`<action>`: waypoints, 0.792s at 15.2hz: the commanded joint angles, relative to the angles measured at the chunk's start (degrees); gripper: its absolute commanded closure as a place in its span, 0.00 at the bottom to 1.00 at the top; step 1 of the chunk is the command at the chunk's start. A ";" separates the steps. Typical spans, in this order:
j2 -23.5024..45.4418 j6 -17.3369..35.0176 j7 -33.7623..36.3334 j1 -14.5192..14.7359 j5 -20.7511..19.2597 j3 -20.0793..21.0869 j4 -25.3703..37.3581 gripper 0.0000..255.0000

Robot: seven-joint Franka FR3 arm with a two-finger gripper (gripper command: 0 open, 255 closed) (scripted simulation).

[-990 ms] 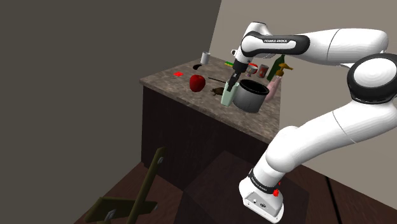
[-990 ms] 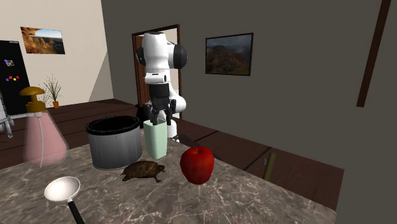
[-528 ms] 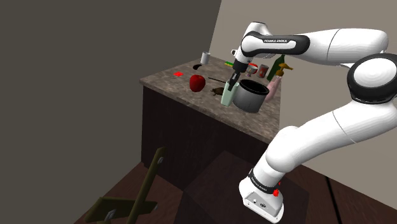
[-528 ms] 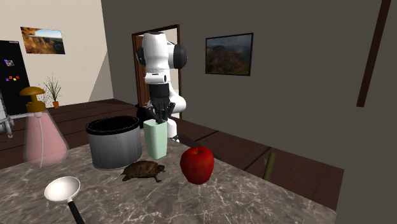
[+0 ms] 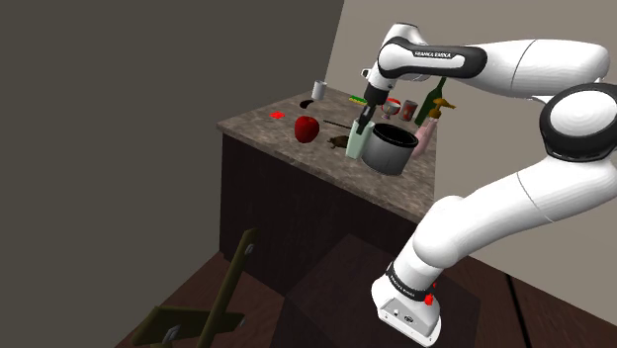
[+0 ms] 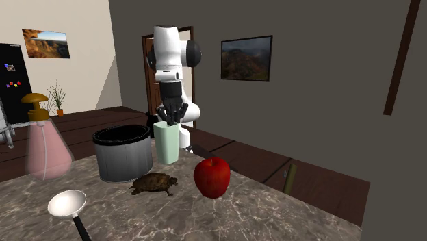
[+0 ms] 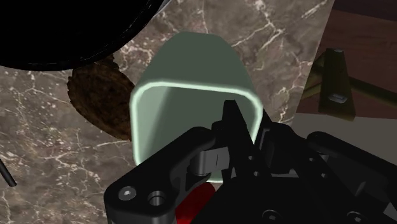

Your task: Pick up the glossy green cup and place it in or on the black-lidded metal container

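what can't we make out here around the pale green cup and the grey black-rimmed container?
Pale green cup base: wrist view, its own walls hide it; shoulder view, too small to tell whether it clears the marble counter.
Grey black-rimmed container interior: second exterior view is side-on; wrist view cuts it at the edge.
Brown turtle figure: wrist view, partly covered by container and cup.
Pink bottle: shoulder view, lower part behind the container.

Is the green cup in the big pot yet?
Not yet. Done: the gripper is shut on the rim of the pale green cup. In hand: the cup sits a bit higher than a moment ago, so the lift has begun, right beside the grey container with the black rim. Left: carry the cup over the container, lower it in and let go.
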 commanded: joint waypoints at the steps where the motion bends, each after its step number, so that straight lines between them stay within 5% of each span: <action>1: -0.21 -1.48 0.00 0.03 0.06 0.20 1.27 1.00; 12: 0.77 -9.77 -0.25 0.52 0.86 0.95 10.50 1.00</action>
